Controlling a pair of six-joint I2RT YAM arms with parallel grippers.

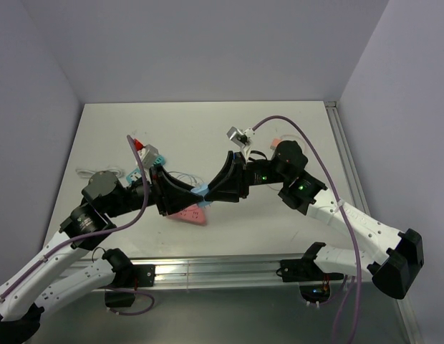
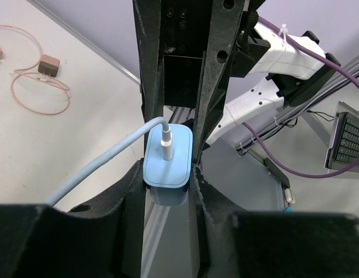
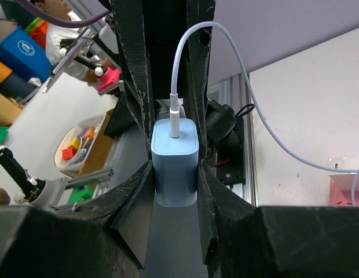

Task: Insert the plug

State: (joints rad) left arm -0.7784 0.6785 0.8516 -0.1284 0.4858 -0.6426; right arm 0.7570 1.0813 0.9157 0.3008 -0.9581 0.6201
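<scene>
A light-blue plug (image 1: 201,190) with a white cable (image 2: 92,171) hangs in the air at mid-table, where both grippers meet. My left gripper (image 1: 195,195) comes in from the left and is shut on the plug (image 2: 168,156), its black fingers (image 2: 128,191) pressing both sides. From the right, my right gripper (image 1: 210,190) is shut on the same plug (image 3: 175,162), with its fingers (image 3: 209,185) tight against the sides. The cable (image 3: 255,110) arcs away to the back left. A pink power strip (image 1: 190,213) lies on the table just below the grippers; its edge (image 3: 346,191) shows near the middle.
A thin coiled wire with a small brown adapter (image 2: 49,65) lies on the table to the right. An aluminium rail (image 1: 222,269) runs along the near edge, another along the right side (image 1: 344,150). Purple arm cables (image 1: 308,143) loop above the right arm.
</scene>
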